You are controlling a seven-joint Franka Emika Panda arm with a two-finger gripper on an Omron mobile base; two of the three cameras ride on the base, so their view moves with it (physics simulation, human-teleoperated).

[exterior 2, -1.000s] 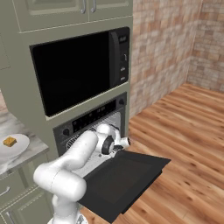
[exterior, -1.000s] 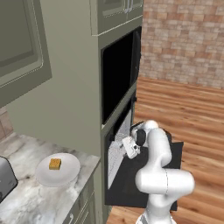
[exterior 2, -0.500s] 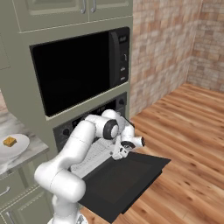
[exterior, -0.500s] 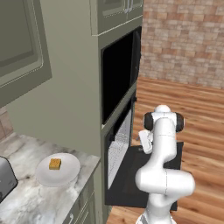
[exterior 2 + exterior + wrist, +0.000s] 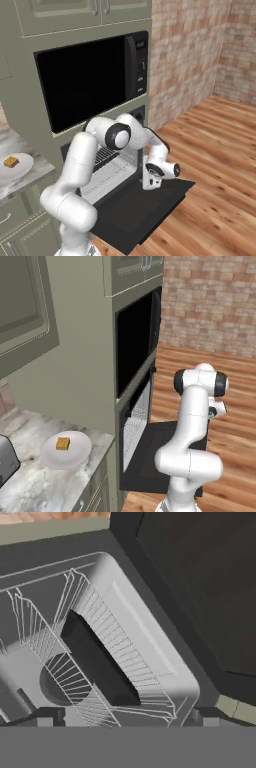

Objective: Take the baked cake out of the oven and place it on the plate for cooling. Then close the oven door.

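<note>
The small golden-brown cube of baked cake point(image 5: 62, 443) sits on the round plain white plate point(image 5: 75, 456), which rests on the grey marbled counter point(image 5: 35, 491) to the left of the tall olive-green cabinet column point(image 5: 85, 356); judged from that, the first half of the task is done. What is left is the closing. The wide black oven door point(image 5: 135, 210) with its dark window lies folded down flat, and the black built-in oven point(image 5: 107, 167) stands open, its wire rack point(image 5: 107, 662) bare in the hand view, with a dark slab-like part under it that I cannot identify. The two-finger claw point(image 5: 148, 181) hangs above the lowered door with its jaws spread wide and nothing between them. No brand, label or legible writing: the control strip of the larger black microwave point(image 5: 85, 85) above shows only pale marks too small to read.
</note>
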